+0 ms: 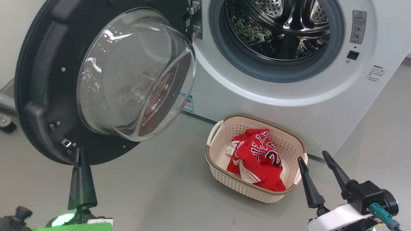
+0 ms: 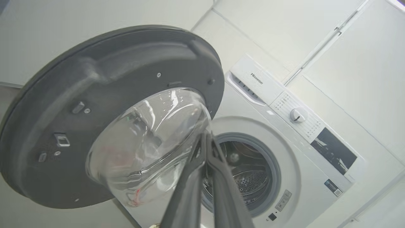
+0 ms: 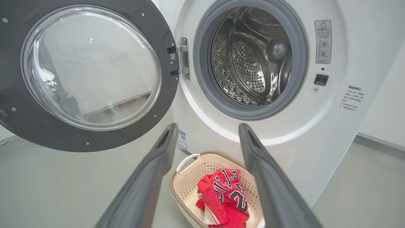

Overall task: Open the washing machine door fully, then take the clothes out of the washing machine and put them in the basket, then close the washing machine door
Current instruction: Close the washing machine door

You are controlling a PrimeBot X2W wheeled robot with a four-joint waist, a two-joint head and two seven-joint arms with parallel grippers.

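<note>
1. My left gripper (image 1: 78, 150) is clenched on nothing, tip at the lower rim of the washing machine door (image 1: 41, 96), which stands wide open.
2. My right gripper (image 1: 312, 156) is spread, empty, just beside the basket (image 1: 221, 126).
3. The clothes (image 1: 257, 157) lie in the basket, on the floor (image 1: 154, 192) before the washing machine (image 1: 289, 106).

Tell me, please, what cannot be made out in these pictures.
- Drum bottom front: right wrist view, behind the grey gasket.
- Basket near end: right wrist view, cut by the bottom edge.
- Warning label text: head view, too small.
- Clothes count: head view, bunched together.
</note>
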